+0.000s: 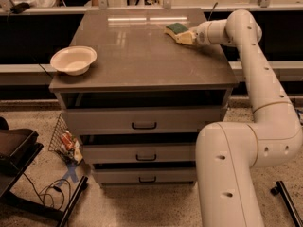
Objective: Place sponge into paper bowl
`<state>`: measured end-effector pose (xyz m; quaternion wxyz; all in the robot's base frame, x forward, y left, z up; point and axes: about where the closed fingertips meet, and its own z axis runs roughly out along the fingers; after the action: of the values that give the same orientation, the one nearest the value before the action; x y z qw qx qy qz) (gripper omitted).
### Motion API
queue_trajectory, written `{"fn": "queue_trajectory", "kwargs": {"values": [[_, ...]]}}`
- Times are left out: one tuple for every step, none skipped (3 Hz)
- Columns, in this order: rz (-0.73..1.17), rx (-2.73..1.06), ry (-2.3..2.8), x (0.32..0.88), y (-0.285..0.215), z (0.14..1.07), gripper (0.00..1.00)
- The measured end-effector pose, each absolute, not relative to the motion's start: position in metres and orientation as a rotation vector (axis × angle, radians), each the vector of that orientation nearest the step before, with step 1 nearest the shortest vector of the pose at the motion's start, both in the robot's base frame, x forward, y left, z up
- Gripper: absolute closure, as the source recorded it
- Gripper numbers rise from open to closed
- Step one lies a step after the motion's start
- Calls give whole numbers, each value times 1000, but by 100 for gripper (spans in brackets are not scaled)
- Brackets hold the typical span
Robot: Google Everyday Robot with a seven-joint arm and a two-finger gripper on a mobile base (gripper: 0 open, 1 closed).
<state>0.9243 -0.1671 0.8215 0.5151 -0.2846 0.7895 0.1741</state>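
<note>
The sponge [176, 28], yellow with a dark green top, lies on the grey cabinet top [142, 56] near its far right corner. My gripper [183, 36] reaches in from the right and sits right against the sponge's near right side, low over the surface. The off-white paper bowl [73, 59] stands upright and empty near the cabinet's front left corner, far from the gripper and the sponge.
The cabinet has three drawers [144, 125] below the top. My arm [255, 74] curves along the cabinet's right side. A wire basket with litter [66, 141] and cables lie on the floor to the left. A counter runs behind the cabinet.
</note>
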Motion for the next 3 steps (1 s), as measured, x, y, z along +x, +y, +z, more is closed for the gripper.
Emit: {"fn": "queue_trajectory", "kwargs": {"values": [[418, -684, 1897, 924, -167, 822, 100], [418, -684, 1897, 924, -167, 822, 100], [418, -684, 1897, 924, -167, 823, 100]]}}
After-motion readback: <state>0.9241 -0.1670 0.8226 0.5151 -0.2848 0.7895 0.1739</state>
